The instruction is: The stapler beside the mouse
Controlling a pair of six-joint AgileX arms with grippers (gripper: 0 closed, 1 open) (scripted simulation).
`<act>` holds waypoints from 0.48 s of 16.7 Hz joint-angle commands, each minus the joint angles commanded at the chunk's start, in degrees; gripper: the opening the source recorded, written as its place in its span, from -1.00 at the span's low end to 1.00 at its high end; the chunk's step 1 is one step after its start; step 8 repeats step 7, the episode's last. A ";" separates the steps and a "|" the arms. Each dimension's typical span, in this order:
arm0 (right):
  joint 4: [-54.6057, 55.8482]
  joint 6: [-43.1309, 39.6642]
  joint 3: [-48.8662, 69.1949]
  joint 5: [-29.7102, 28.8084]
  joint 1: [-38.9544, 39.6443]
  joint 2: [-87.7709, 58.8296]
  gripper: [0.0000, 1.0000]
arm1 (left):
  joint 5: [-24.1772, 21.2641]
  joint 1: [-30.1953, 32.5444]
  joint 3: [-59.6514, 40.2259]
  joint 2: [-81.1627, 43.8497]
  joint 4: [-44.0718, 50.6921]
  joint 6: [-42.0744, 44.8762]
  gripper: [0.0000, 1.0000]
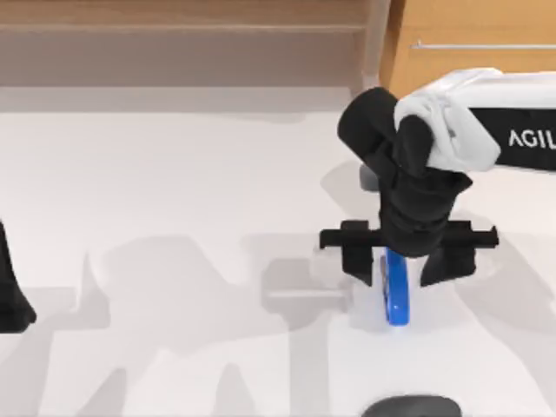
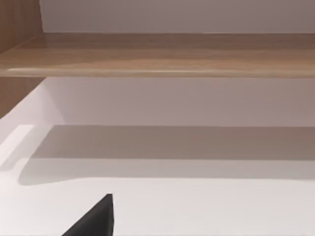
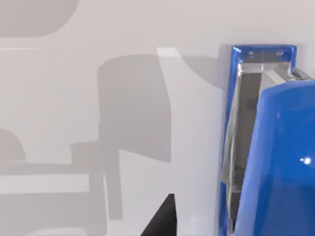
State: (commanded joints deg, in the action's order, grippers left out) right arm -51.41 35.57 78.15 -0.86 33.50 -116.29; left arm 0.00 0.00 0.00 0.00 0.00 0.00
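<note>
Under right gripper (image 1: 402, 268), stapler (image 1: 396, 294); mouse (image 1: 412, 407) below

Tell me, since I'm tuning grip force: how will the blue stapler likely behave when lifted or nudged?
The stapler looks glossy, so probably slippery between the right gripper fingers. Its rigid blue shell and metal channel suggest it is stiff and fairly heavy for its size. Being long and narrow, it would likely pivot if nudged near one end.

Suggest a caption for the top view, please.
Right tool open astride the blue stapler, mouse nearby.
</note>
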 joint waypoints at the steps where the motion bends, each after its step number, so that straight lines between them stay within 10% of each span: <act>1: 0.00 0.00 0.00 0.00 0.00 0.00 0.96 | 0.00 0.00 0.00 0.00 0.00 0.00 1.00; 8: 0.00 0.00 0.00 0.00 0.00 0.00 1.00 | 0.00 0.00 0.00 0.00 0.00 0.00 1.00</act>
